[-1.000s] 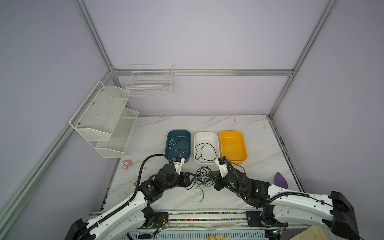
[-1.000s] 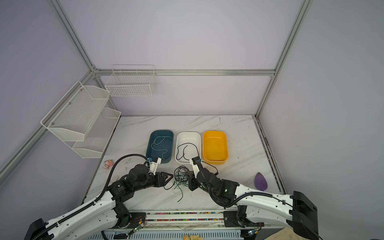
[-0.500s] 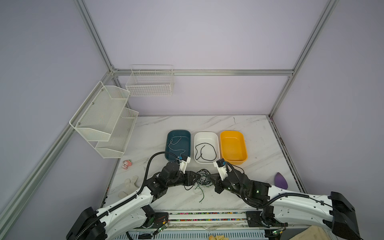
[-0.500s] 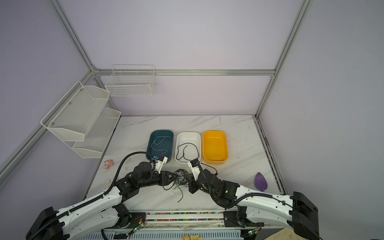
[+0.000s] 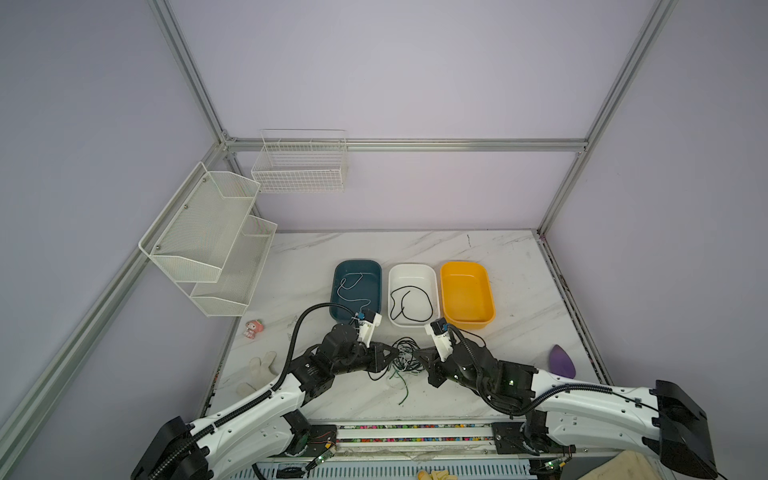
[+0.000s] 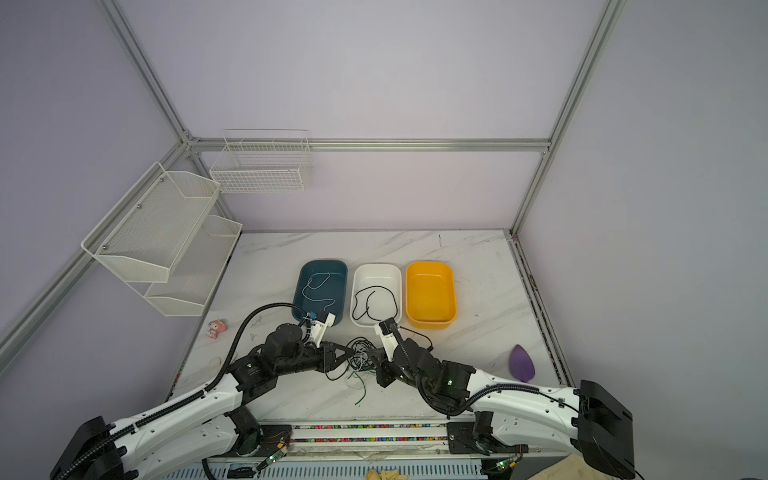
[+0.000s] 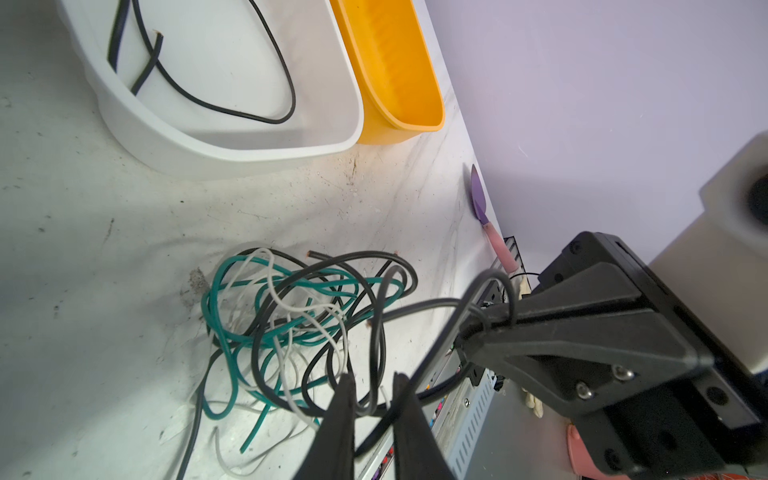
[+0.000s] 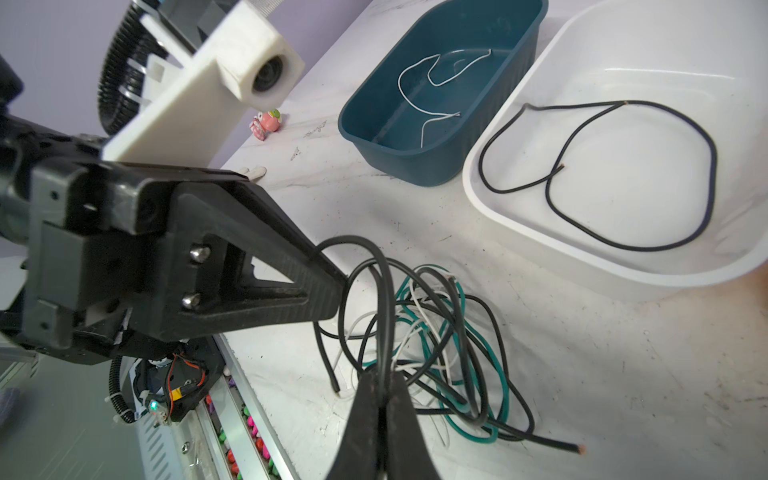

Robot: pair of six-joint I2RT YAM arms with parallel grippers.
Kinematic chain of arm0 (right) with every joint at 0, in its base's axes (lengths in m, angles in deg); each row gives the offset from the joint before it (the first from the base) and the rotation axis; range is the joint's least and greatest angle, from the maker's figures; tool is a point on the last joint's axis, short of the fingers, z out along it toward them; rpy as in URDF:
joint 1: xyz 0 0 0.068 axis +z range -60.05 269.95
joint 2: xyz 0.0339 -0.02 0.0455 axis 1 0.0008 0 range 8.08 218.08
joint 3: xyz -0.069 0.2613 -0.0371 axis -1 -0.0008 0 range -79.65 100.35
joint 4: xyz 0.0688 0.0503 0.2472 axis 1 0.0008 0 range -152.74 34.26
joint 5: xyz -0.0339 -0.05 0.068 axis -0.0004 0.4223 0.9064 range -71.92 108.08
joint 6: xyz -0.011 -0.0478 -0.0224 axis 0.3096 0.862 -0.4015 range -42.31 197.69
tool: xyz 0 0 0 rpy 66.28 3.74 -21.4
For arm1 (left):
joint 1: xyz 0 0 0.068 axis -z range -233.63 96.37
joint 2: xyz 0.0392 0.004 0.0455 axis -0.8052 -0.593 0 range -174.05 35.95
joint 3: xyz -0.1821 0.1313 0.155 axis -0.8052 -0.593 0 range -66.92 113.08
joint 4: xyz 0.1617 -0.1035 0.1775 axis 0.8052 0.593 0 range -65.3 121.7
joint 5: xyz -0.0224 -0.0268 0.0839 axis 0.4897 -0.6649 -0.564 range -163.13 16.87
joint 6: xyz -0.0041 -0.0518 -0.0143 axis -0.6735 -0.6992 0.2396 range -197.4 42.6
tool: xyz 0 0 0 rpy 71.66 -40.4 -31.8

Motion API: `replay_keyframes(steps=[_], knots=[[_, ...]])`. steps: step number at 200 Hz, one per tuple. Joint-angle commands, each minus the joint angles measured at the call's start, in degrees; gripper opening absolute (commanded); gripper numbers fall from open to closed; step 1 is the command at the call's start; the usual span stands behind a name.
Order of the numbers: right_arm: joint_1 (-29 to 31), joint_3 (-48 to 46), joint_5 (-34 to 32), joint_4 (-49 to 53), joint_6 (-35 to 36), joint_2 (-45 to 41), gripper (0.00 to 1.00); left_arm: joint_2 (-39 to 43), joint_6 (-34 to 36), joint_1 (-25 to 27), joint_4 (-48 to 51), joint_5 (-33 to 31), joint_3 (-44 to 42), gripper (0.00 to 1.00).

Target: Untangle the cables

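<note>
My left pincer (image 7: 372, 380) has just slid into the cables (image 7: 299, 316) and narrowed from wide to a slim gap, with black strands between the fingers. Can't tell if they're clamped yet. My right pincer (image 8: 380, 376) hasn't budged and stays pressed together on a black strand (image 8: 386, 332). The cables sit on the surface (image 5: 519, 291) near the front edge, between both pincers. My read: the second anchor is nearly set, so my right pincer lets go next.

Farther back, the blue tray (image 8: 415, 166) has a white cable (image 8: 401, 83), the white tray (image 8: 582, 266) a black cable (image 8: 715, 166), and the yellow tray (image 5: 467, 291) is empty.

Unclear: which strand the left has, and the crossing order inside the knot. Top views are too small.
</note>
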Motion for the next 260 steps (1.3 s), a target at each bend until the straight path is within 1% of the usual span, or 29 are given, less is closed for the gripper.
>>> replay_keyframes(steps=[1, 28, 64, 74, 91, 112, 141, 159, 184, 211, 235, 260], knots=[[-0.3, -0.3, -1.4, -1.6, 0.0, 1.0, 0.0, 1.4, 1.8, 0.1, 0.4, -0.3, 6.5, 0.14], [-0.3, -0.4, -1.8, -1.7, -0.1, 1.3, 0.0, 1.8, 2.2, 0.1, 1.3, -0.3, 6.9, 0.14], [-0.5, -0.5, -3.2, -1.6, -1.0, 1.8, 0.0, 2.4, 2.2, 0.1, 2.8, -0.7, 7.5, 0.0], [-0.6, -0.7, -3.6, -1.7, -1.2, 2.1, 0.0, 2.5, 2.2, 0.1, 3.4, -1.1, 7.9, 0.0], [-0.6, -0.8, -3.8, -1.7, -1.6, 2.5, 0.1, 2.5, 1.4, 0.1, 5.0, -2.2, 9.8, 0.0], [-0.6, -1.0, -3.8, -2.0, -1.8, 2.2, 0.19, 2.4, -0.2, 0.1, 5.8, -2.7, 12.6, 0.0], [-0.6, -1.2, -4.0, -2.1, -1.9, 1.0, 0.4, 1.7, -2.7, 0.2, 5.9, -3.3, 16.8, 0.0], [-0.6, -1.5, -3.7, -2.2, -2.0, -0.2, 0.47, 0.8, -4.0, 0.2, 6.6, -3.5, 19.1, 0.0], [-0.6, -2.1, -2.9, -2.6, -2.0, -2.7, 0.52, -0.1, -5.5, 0.3, 7.4, -4.0, 21.8, 0.0], [-0.7, -3.2, -4.1, -2.8, -2.1, -5.6, 0.58, -0.2, -6.8, 0.6, 8.1, -4.8, 24.5, 0.0], [-0.7, -3.3, -5.0, -2.8, -2.4, -5.1, 0.58, -0.2, -7.1, 1.4, 8.2, -4.4, 27.6, 0.0], [-0.7, -3.3, -6.0, -3.4, -2.8, -4.1, 0.58, 0.1, -6.0, 2.1, 10.4, -4.6, 32.2, 0.0]])
